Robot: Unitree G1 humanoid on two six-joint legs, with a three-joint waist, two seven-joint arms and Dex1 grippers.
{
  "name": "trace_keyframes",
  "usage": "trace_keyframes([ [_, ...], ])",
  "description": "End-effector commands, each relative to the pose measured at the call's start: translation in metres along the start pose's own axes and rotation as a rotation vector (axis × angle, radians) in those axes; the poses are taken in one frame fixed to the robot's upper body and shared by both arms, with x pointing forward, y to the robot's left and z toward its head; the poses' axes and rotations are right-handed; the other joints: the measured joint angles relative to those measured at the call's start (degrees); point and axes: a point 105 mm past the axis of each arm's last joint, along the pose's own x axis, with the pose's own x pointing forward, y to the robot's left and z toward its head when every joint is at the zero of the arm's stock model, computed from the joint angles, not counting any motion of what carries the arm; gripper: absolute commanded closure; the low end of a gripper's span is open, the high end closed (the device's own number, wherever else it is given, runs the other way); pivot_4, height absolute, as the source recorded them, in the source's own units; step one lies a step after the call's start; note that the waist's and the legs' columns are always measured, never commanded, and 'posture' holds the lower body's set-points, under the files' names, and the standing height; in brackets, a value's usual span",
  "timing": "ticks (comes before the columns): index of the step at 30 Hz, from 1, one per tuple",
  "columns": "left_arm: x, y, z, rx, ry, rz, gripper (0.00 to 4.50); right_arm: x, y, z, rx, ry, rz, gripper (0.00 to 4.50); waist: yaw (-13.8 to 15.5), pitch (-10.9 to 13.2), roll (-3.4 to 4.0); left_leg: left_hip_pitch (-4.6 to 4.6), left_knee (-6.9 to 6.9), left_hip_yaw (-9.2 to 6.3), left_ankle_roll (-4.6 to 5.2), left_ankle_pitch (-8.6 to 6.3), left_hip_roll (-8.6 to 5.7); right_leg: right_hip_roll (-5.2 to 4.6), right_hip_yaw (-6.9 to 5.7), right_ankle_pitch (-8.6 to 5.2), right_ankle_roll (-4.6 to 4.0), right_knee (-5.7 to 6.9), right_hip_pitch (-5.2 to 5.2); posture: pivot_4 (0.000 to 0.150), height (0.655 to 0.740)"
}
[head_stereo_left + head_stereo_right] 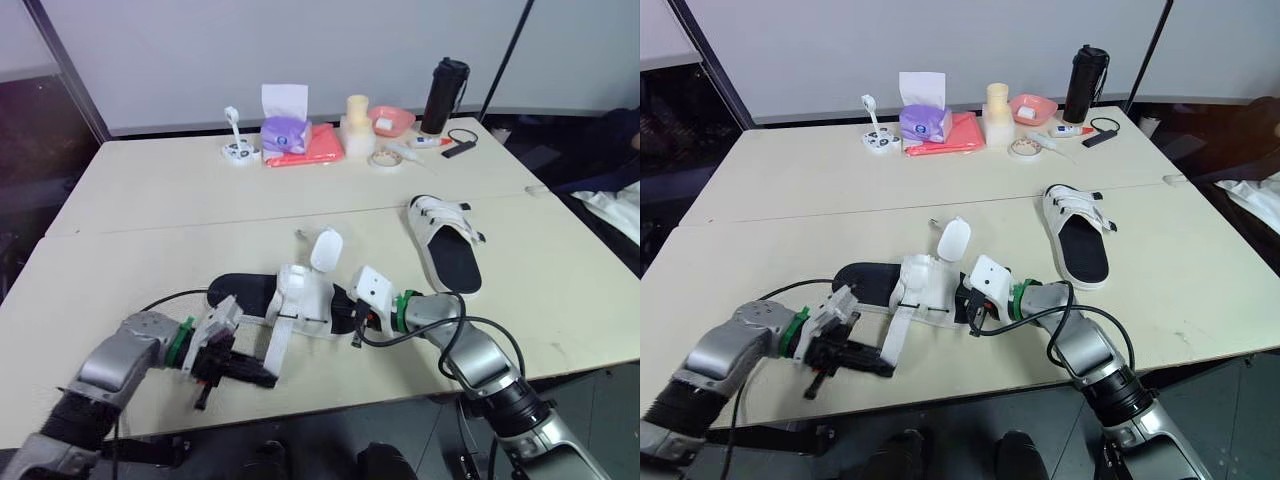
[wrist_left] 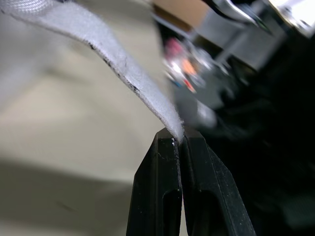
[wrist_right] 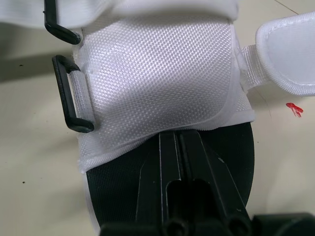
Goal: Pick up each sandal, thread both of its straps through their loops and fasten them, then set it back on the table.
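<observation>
White woven strap [image 2: 123,64], one of two on the near sandal [image 1: 300,295], is being pinched at its tip by the left claw [image 2: 179,140], whose fingers are pressing tightly together on it. The strap is trailing off the sandal's side and is already passing through a loop. The right claw [image 3: 178,135] is lying over the black insole with its fingers drawn narrow, apparently nipping the hem of the white upper to steady the sandal. The sandal is resting at the front of the counter [image 1: 150,200], between the two arms. The second strap [image 1: 326,248] is standing up unfastened, and only one of the black loops [image 3: 71,93] is carrying a strap.

The far sandal [image 1: 445,240] is lying well apart to the right with its straps crossing its upper, so it is judged finished. That leaves threading, fastening and setting down for the near one.

A black bottle [image 1: 444,95], a pink bowl [image 1: 392,120], a purple tissue pack [image 1: 285,132] and a tape roll [image 1: 385,160] are standing along the far edge, obstructing nothing.
</observation>
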Motion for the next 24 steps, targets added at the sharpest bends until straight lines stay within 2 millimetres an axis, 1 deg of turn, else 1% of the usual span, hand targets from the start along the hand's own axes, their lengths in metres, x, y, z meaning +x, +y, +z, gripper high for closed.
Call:
trace_keyframes([
  [1, 0.003, -0.018, 0.004, 0.041, 0.036, -0.088, 4.46, 0.000, 0.005, -0.018, 0.032, 0.068, 0.021, 4.50, 0.06, 0.00, 0.00, 0.00, 0.00, 0.01, 0.00, 0.00, 0.01, 0.00, 0.00, -0.05, -0.09, -0.02, -0.02, 0.150, 0.7400],
  [3, 0.003, -0.021, 0.006, 0.066, 0.048, -0.100, 4.46, 0.000, 0.005, -0.018, 0.031, 0.069, 0.021, 4.50, 0.11, 0.00, 0.00, 0.00, 0.00, 0.00, -0.01, 0.00, 0.03, 0.00, 0.00, -0.05, -0.10, -0.04, -0.06, 0.150, 0.7400],
  [7, 0.002, -0.020, 0.017, 0.111, 0.027, -0.095, 4.46, -0.001, 0.005, -0.018, 0.030, 0.070, 0.020, 4.50, 0.15, 0.00, 0.01, -0.03, -0.04, 0.01, 0.00, -0.01, 0.04, 0.00, 0.00, -0.05, -0.09, -0.05, -0.07, 0.150, 0.7400],
  [15, -0.013, -0.005, 0.074, 0.198, -0.122, -0.007, 4.46, -0.002, 0.004, -0.019, 0.030, 0.073, 0.015, 4.50, 0.35, 0.01, -0.01, -0.03, 0.00, 0.02, 0.00, 0.00, 0.04, 0.03, -0.02, 0.02, 0.05, -0.04, -0.02, 0.150, 0.7400],
  [16, -0.016, 0.001, 0.083, 0.204, -0.160, 0.022, 4.46, -0.002, 0.004, -0.019, 0.029, 0.072, 0.015, 4.50, 0.34, 0.01, -0.01, -0.03, 0.00, 0.03, 0.00, 0.00, 0.04, 0.03, -0.02, 0.03, 0.07, -0.04, -0.01, 0.150, 0.7400],
  [19, -0.021, 0.015, 0.101, 0.218, -0.232, 0.093, 4.46, -0.001, 0.004, -0.019, 0.028, 0.070, 0.014, 4.50, 0.33, 0.01, -0.01, -0.03, 0.01, 0.03, 0.01, 0.00, 0.03, 0.06, -0.02, 0.05, 0.09, -0.03, 0.00, 0.150, 0.7400],
  [21, -0.023, 0.031, 0.116, 0.234, -0.289, 0.170, 4.46, 0.000, 0.004, -0.018, 0.027, 0.068, 0.015, 4.50, 0.31, 0.01, -0.02, -0.04, 0.01, 0.03, 0.01, 0.01, 0.01, 0.06, -0.02, 0.05, 0.10, -0.02, 0.00, 0.150, 0.7400],
  [23, -0.023, 0.042, 0.124, 0.242, -0.325, 0.215, 4.46, 0.000, 0.004, -0.018, 0.027, 0.067, 0.015, 4.50, 0.40, 0.03, -0.05, -0.04, 0.05, 0.01, 0.01, 0.01, -0.16, 0.07, -0.04, 0.06, 0.11, 0.01, 0.01, 0.150, 0.7400],
  [24, -0.023, 0.047, 0.125, 0.241, -0.327, 0.226, 4.46, 0.000, 0.004, -0.018, 0.026, 0.068, 0.014, 4.50, 0.39, 0.03, -0.05, -0.03, 0.07, 0.01, 0.01, 0.01, -0.17, 0.08, -0.04, 0.06, 0.11, 0.01, 0.02, 0.150, 0.7400],
])
